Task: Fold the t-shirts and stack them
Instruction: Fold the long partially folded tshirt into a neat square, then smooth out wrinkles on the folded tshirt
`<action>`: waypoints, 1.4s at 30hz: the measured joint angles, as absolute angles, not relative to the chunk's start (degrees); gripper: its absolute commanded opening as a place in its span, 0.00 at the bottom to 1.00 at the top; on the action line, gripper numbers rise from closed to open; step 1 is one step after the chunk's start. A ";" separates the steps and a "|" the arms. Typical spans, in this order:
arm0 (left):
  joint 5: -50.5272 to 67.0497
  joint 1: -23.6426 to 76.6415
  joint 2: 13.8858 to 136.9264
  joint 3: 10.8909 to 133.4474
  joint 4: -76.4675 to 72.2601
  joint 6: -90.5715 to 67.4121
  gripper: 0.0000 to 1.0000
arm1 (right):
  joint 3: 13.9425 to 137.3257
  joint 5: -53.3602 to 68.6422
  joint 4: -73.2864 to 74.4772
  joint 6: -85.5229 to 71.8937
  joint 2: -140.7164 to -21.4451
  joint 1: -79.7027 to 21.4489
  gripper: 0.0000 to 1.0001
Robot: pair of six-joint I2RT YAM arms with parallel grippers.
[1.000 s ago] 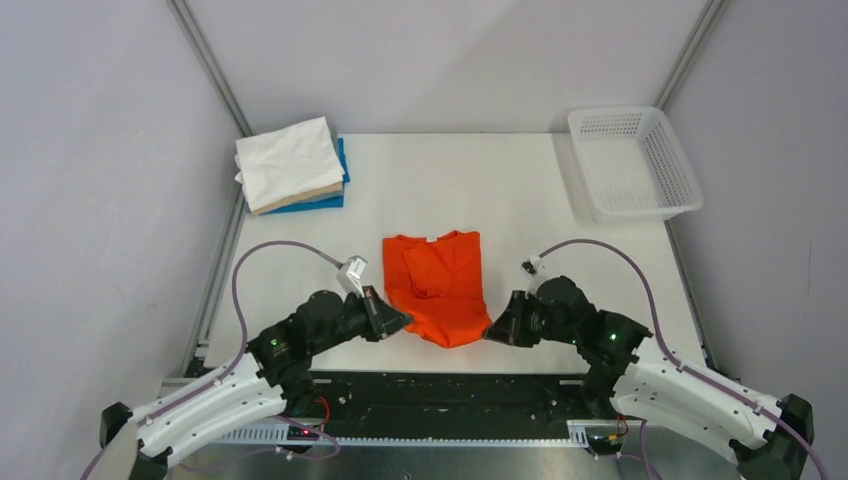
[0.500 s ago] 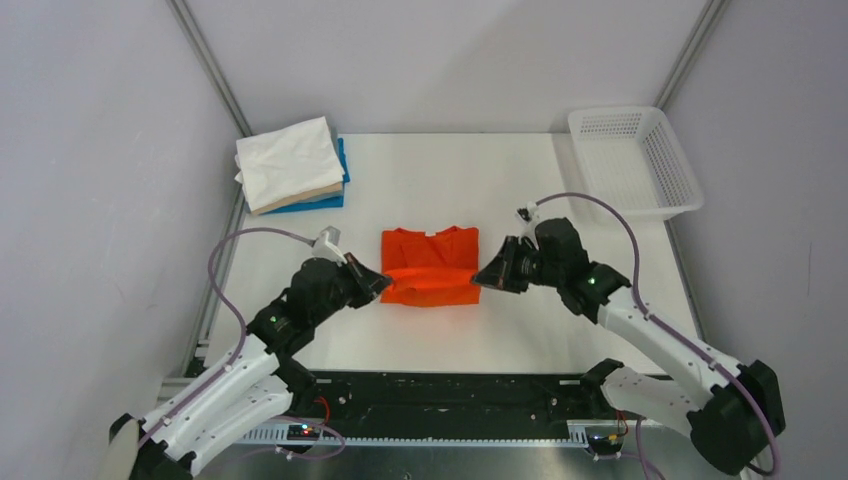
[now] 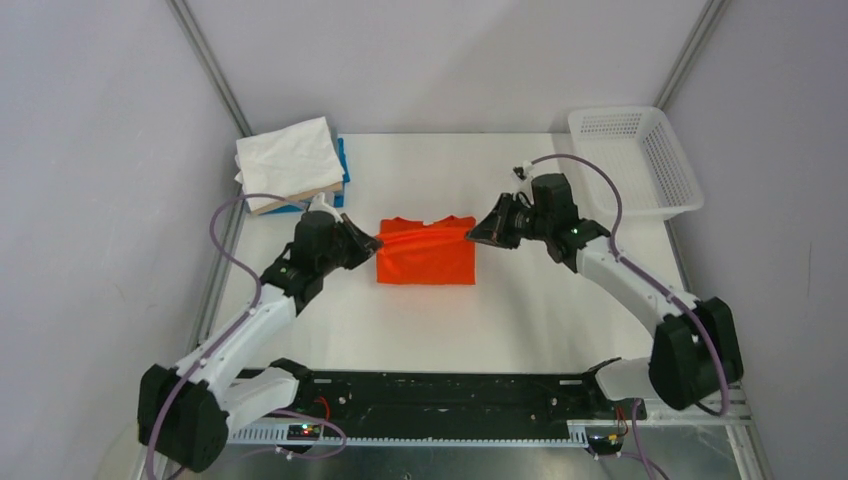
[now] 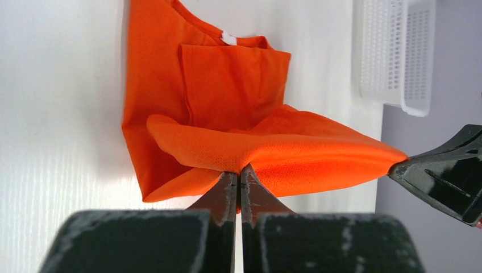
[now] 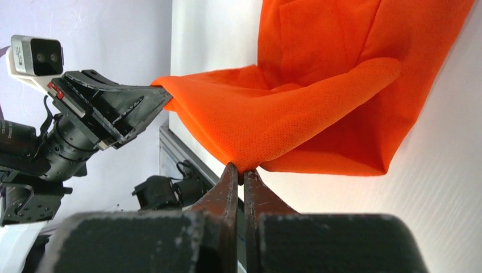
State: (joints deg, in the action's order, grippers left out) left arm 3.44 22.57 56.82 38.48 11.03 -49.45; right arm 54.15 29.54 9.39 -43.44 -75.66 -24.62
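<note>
The orange shirt (image 3: 427,265) is laid on the tabletop (image 3: 450,320), left of the basket (image 3: 672,165) and nearer the arms. Its raised fold is pinched at one end by the left claw (image 3: 372,243) and at the other by the right claw (image 3: 477,233). The pile (image 3: 290,162) of white, beige and blue shirts is stacked far left of the basket.

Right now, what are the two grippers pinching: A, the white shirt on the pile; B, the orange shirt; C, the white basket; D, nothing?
B: the left gripper and right gripper are each shut on the orange shirt, its fold stretched between them.
</note>
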 measured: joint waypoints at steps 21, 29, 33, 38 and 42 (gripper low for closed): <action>11.25 14.92 98.39 60.93 6.04 -42.98 0.08 | 69.28 27.24 2.90 -43.94 -105.97 -17.98 0.00; 12.10 14.26 106.24 67.40 6.31 -41.74 0.92 | 74.00 25.15 0.99 -44.07 -113.95 -16.19 0.91; 11.64 13.78 104.92 68.99 6.72 -40.91 0.99 | 76.44 23.97 2.28 -43.18 -113.73 -15.64 0.99; 12.53 14.37 98.10 68.99 6.83 -39.83 1.00 | 76.25 20.71 7.09 -40.51 -107.63 -17.50 0.99; 16.12 16.56 94.78 68.99 5.41 -39.24 1.00 | 73.03 21.34 6.28 -40.58 -100.36 -20.84 0.99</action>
